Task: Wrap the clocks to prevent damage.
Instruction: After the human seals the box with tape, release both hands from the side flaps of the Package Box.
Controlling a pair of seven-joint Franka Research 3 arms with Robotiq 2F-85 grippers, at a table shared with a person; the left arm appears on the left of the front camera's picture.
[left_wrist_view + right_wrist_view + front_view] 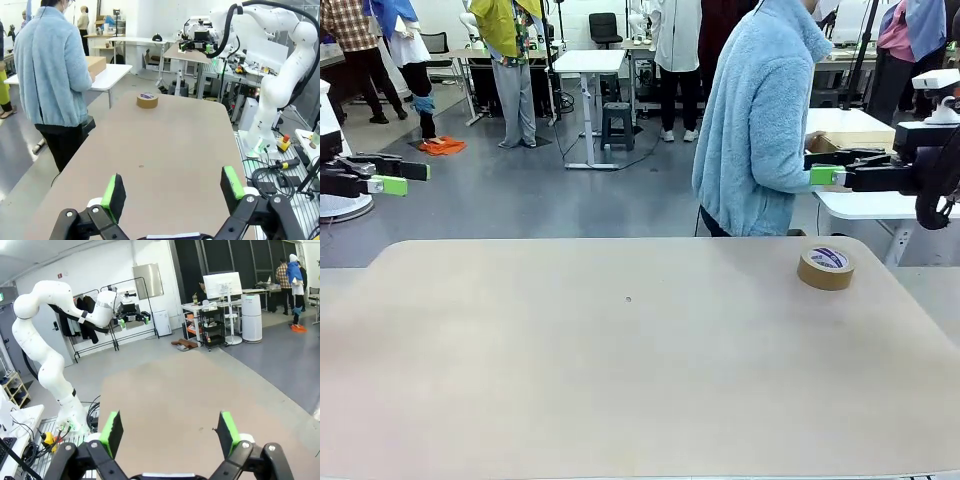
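The clocks are out of view. My left gripper (pixel 412 177) hovers open at the left edge of the front view, beyond the table's far left corner, with nothing between its green pads. In its own wrist view the left gripper (pixel 172 190) stands wide and empty above the tan table (pixel 165 150). Beside the person's waist at the right, my right gripper (pixel 818 166) is also open and empty. In the right wrist view the right gripper (pixel 169 432) points along the bare tabletop (pixel 180 395).
A brown tape roll (pixel 825 267) lies near the table's far right corner, also seen as the tape roll (pixel 147 100). A person in a light blue fleece (pixel 760 120) stands at the far side, turned toward a side table with a cardboard box (pixel 95 64).
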